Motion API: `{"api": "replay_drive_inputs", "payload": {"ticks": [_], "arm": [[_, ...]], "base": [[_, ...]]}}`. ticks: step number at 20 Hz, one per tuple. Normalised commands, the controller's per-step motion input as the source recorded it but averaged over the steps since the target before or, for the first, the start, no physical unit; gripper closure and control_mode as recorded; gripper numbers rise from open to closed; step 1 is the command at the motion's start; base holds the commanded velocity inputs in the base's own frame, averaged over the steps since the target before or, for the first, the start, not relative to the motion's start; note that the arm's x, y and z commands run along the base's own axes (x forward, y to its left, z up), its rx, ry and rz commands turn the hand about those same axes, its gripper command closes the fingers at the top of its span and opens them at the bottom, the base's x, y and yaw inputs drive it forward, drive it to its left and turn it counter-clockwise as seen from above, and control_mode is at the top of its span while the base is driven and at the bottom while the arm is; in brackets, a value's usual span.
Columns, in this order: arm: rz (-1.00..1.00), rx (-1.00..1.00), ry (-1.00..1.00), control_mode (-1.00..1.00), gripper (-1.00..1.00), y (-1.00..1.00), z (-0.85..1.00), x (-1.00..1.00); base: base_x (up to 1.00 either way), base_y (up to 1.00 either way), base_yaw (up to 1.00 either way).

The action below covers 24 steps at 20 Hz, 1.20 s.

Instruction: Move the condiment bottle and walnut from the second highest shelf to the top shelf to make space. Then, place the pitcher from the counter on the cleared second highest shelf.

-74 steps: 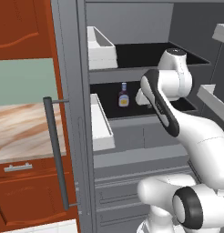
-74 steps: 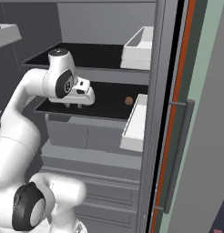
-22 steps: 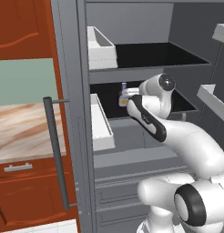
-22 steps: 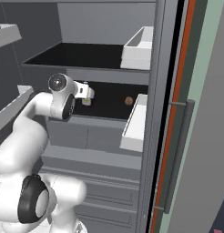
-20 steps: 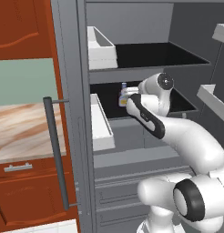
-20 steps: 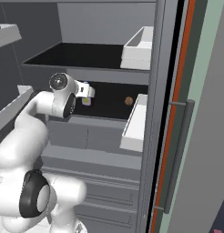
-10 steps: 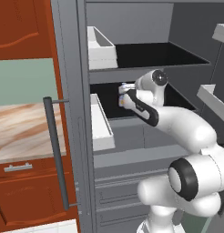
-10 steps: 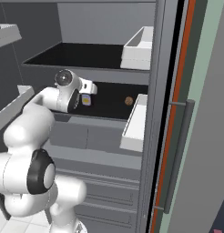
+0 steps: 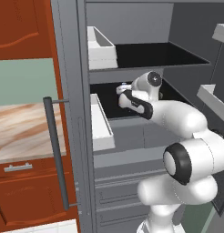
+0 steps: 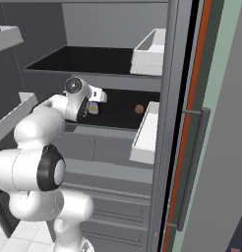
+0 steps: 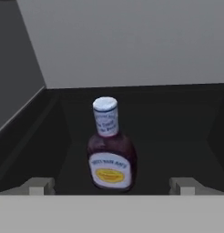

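The condiment bottle (image 11: 109, 150) stands upright on the second highest shelf (image 11: 177, 132), dark red-brown with a pale cap and yellow-white label. My gripper (image 11: 111, 186) is open, level with the bottle's upper part, one fingertip on each side and clear of it. From the right base view the gripper (image 10: 97, 98) reaches into the second highest shelf (image 10: 118, 118), with the bottle's label (image 10: 93, 109) showing just below the hand. The walnut (image 10: 138, 109) lies further right on the same board. The top shelf (image 10: 83, 59) (image 9: 155, 51) is bare black. The pitcher is out of view.
White door bins hang at the cabinet's open side, one by the top shelf (image 9: 101, 45) and one by the second shelf (image 9: 101, 122). A grey door handle (image 9: 55, 154) stands in front. The marbled counter (image 9: 18, 129) lies to the left.
The hand has turned level and pushed forward into the second shelf, up to the bottle. The fingers stay wide apart.
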Motion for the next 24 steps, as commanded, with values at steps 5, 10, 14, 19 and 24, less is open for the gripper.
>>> {"api": "replay_drive_inputs", "payload": {"ticks": [5, 10, 14, 19, 24], "arm": [[0.0, 0.0, 0.0, -1.0, -1.0, 0.09, -0.2, 0.33], [0.0, 0.0, 0.0, -1.0, -1.0, 0.06, -0.13, 0.35], [0.0, 0.0, 0.0, -1.0, -1.0, 0.0, -0.13, 0.33], [0.0, 0.0, 0.0, -1.0, -1.0, 0.0, -0.12, 0.29], [0.0, 0.0, 0.0, -1.0, -1.0, 0.0, -0.11, 0.26]], "base": [[0.0, 0.0, 0.0], [0.0, 0.0, 0.0], [0.0, 0.0, 0.0], [0.0, 0.0, 0.0], [0.0, 0.0, 0.0]]}}
